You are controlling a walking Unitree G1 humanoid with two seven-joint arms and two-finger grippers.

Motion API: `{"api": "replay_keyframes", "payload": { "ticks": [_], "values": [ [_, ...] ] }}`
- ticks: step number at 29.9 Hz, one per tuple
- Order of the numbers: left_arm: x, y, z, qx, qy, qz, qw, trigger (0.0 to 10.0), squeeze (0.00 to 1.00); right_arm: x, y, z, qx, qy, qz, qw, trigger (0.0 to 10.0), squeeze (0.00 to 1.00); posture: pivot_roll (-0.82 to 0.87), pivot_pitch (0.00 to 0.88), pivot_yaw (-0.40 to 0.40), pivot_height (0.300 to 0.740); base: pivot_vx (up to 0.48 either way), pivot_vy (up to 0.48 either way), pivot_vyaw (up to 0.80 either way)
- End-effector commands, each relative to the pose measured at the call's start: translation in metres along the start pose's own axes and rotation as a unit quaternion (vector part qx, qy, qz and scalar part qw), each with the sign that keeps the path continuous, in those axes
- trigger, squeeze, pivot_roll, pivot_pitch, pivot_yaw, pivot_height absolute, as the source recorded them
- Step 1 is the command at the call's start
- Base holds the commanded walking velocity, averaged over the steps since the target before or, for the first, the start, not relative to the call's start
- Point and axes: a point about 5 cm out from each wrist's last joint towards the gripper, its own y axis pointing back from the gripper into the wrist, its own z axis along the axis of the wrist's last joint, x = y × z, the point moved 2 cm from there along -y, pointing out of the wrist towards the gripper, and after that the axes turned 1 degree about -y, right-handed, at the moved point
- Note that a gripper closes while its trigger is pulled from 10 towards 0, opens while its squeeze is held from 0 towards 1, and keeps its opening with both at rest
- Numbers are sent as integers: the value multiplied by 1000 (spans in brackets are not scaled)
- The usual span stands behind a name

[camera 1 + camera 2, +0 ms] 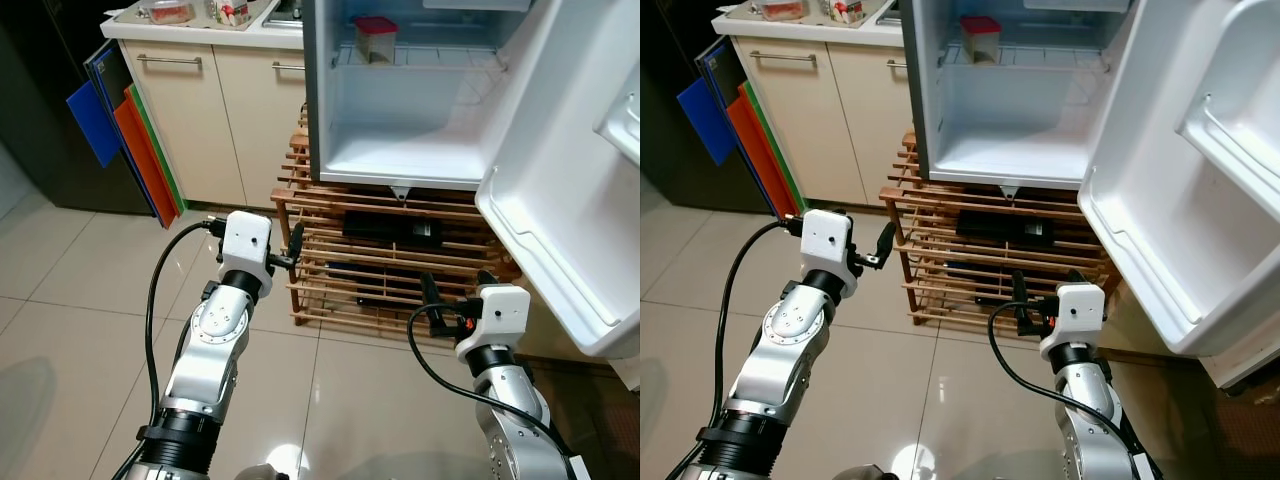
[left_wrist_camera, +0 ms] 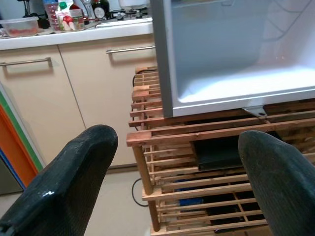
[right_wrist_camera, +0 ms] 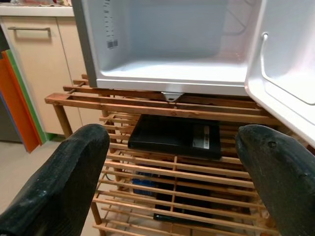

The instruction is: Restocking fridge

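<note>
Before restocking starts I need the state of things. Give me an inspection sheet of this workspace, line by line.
Surface: tiled floor, glossy; nothing seen lying on it.
Job's things: small fridge on a wooden slatted rack, door swung open; a red-lidded container on its upper shelf, lower compartment bare.
Clutter: food containers on the counter; coloured boards leaning against the cabinet; black device in the rack.
Grippers: left gripper and right gripper both open, holding nothing, raised facing the rack.
Cables: black cable looping along each arm.
Surroundings: beige cabinets with bar handles.
</note>
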Motion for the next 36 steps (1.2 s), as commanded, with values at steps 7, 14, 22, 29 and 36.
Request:
{"api": "replay_keyframes", "payload": {
  "ticks": [7,14,22,29,36],
  "values": [
    [1,0,-10,22,-7,-5,1000,10000,0,-2,2,0,1,0,-4,1000,10000,0,-43,45,22,740,-73,-34,0],
    [0,-1,-11,25,-2,-3,1000,10000,0,-3,3,2,0,1,-4,1000,10000,0,-59,61,17,740,-320,-279,0],
    [0,-3,-9,17,0,-6,1000,10000,0,-2,5,2,0,0,-6,1000,10000,0,-66,73,26,740,-80,-72,0],
    [-2,-3,-6,10,-2,-21,1000,10000,0,-3,7,2,2,0,-8,1000,10000,0,-69,78,31,740,0,-66,0],
    [-4,-5,-5,9,-7,-21,1000,10000,0,-3,8,-3,6,-1,-10,1000,10000,0,-68,79,33,740,114,-424,0]
  ]
}}
